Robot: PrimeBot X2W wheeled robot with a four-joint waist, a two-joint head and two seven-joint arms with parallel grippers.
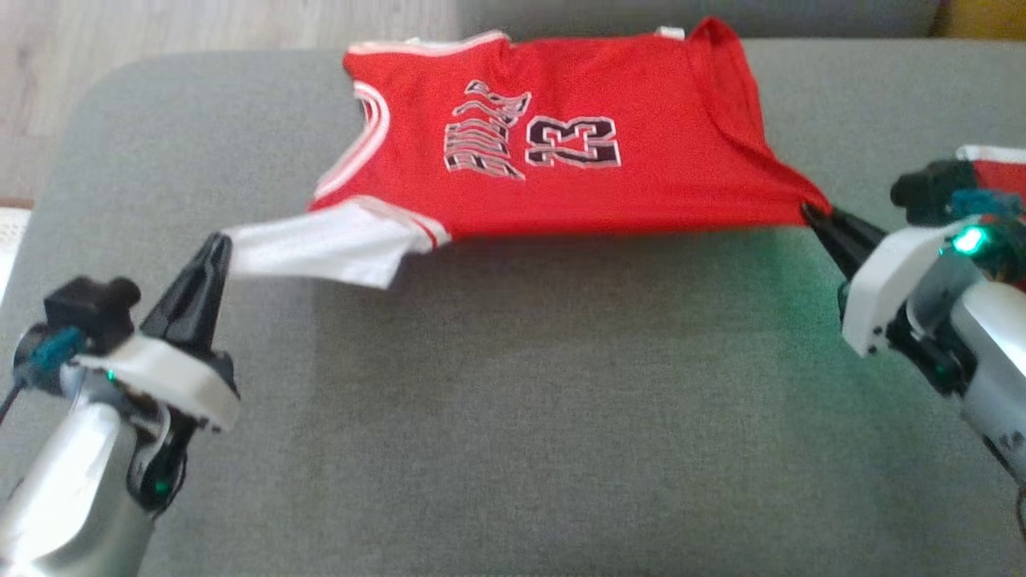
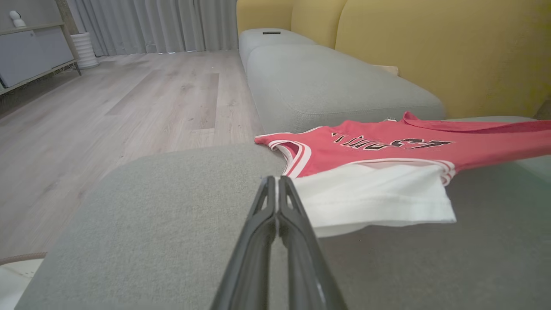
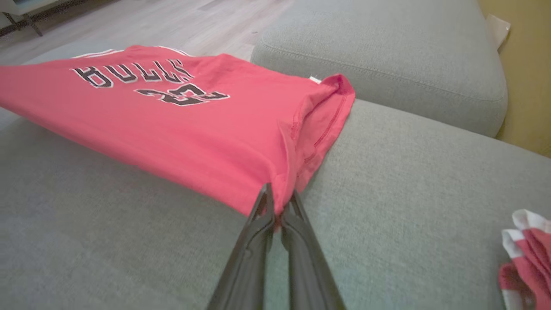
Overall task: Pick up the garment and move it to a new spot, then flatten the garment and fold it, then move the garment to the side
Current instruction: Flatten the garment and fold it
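The red jersey (image 1: 641,160) is stretching left to right across the far half of the grey cushion (image 1: 521,401). Its white-trimmed armholes are pointing left and its stitched hem right. The left pincer (image 1: 218,244) is clamping together on a smooth white fabric panel (image 1: 321,248) at the near-left corner. The right pincer (image 1: 809,212) is pinching the hem's near-right corner, which is pulling the thin knit taut along its near edge. The cushion's weave is looking coarse and its corners rounded.

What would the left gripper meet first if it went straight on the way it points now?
The left gripper pinches the white corner of the garment, so that cloth comes first; beyond, its line seems to cross the grey cushion.
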